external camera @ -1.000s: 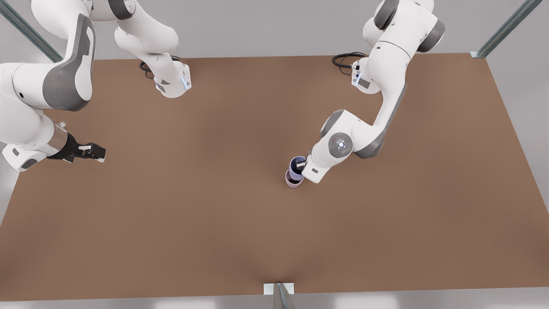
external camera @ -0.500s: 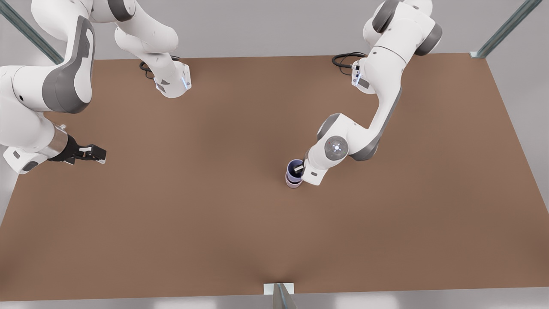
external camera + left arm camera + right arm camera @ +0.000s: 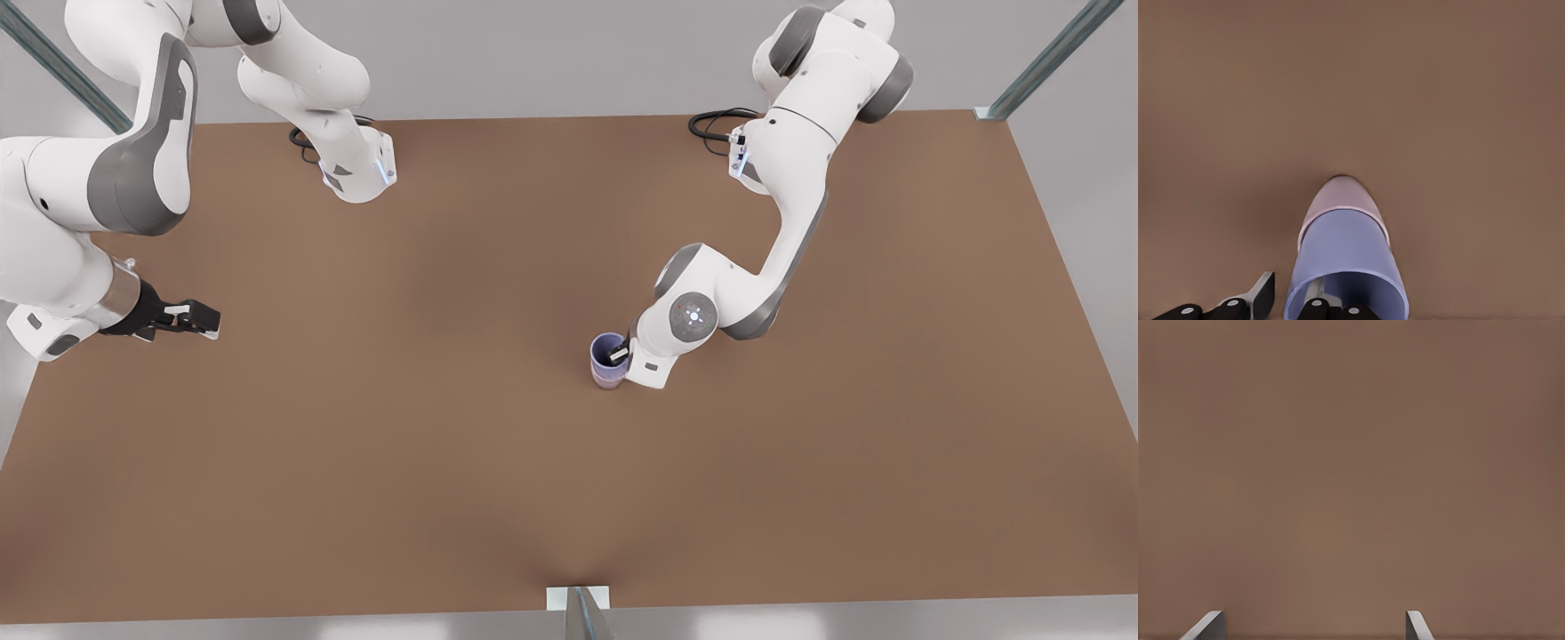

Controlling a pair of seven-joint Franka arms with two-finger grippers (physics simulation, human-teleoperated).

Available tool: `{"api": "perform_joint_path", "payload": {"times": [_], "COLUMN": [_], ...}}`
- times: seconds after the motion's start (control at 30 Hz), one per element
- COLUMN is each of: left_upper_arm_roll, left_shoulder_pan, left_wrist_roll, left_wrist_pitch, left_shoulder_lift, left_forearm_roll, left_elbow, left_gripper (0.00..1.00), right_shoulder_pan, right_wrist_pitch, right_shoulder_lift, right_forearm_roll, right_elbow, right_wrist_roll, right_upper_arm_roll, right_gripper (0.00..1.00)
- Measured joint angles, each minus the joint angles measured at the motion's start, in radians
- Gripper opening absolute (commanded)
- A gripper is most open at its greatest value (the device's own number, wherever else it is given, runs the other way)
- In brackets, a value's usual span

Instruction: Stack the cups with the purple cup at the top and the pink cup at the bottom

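Note:
The purple cup [image 3: 605,349] sits nested inside the pink cup [image 3: 607,381], near the table's middle. Only a thin pink band shows under it. In the left wrist view the purple cup [image 3: 1345,250] covers most of the pink cup [image 3: 1341,197]. My left gripper [image 3: 620,356], on the front view's right arm, is open around the purple cup's wall, one finger [image 3: 1261,297] outside and one inside the rim. My right gripper [image 3: 206,318] waits open at the front view's left, low over bare table, its fingertips [image 3: 1210,625] wide apart.
The brown table [image 3: 444,462] stretches wide around the stack. Both arm bases [image 3: 360,173] stand at the far edge with cables beside them. A small metal bracket [image 3: 578,600] sits at the near edge.
My left gripper has come down with the purple cup, pushing it deeper into the pink cup, so less pink shows. The right arm has barely moved.

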Motion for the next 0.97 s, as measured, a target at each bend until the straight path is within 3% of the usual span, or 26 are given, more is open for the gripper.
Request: {"api": "perform_joint_path", "payload": {"times": [0.1, 0.17, 0.27, 0.37, 0.5, 0.6, 0.73, 0.97], "left_upper_arm_roll": [0.000, 0.001, 0.002, 0.018, 0.241, 0.338, 0.197, 0.138], "left_shoulder_pan": [0.000, 0.000, 0.000, 0.001, 0.007, 0.016, 0.187, 0.245], "left_wrist_roll": [-0.007, -0.010, -0.013, -0.004, 0.112, 0.229, 0.378, 0.601], "left_wrist_pitch": [-0.001, -0.001, -0.003, -0.077, -0.233, -0.334, -0.429, -0.486], "left_shoulder_lift": [-0.001, -0.003, -0.014, -0.049, -0.187, -0.258, -0.323, -0.388], "left_forearm_roll": [0.000, 0.000, -0.002, 0.029, 0.072, 0.103, 0.182, 0.227], "left_elbow": [0.001, 0.001, 0.014, 0.122, 0.155, 0.201, 0.227, 0.219], "left_gripper": [0.47, 1.00, 1.00, 1.00, 1.00, 1.00, 1.00, 1.00], "right_shoulder_pan": [0.001, 0.001, 0.001, 0.000, 0.000, 0.000, 0.000, 0.001], "right_wrist_pitch": [0.001, 0.002, 0.002, 0.003, 0.003, 0.003, 0.004, 0.004], "right_shoulder_lift": [0.000, 0.000, 0.000, 0.000, 0.000, 0.000, 0.000, 0.005], "right_forearm_roll": [0.000, 0.000, 0.000, 0.000, 0.000, 0.000, 0.000, 0.000], "right_elbow": [0.000, 0.000, 0.000, 0.000, 0.000, 0.000, 0.000, 0.003], "right_wrist_roll": [-0.001, -0.001, -0.001, -0.002, -0.002, -0.002, -0.002, -0.003], "right_upper_arm_roll": [0.000, 0.000, 0.000, 0.000, 0.000, 0.000, 0.000, 0.000], "right_gripper": [1.00, 1.00, 1.00, 1.00, 1.00, 1.00, 1.00, 1.00]}}
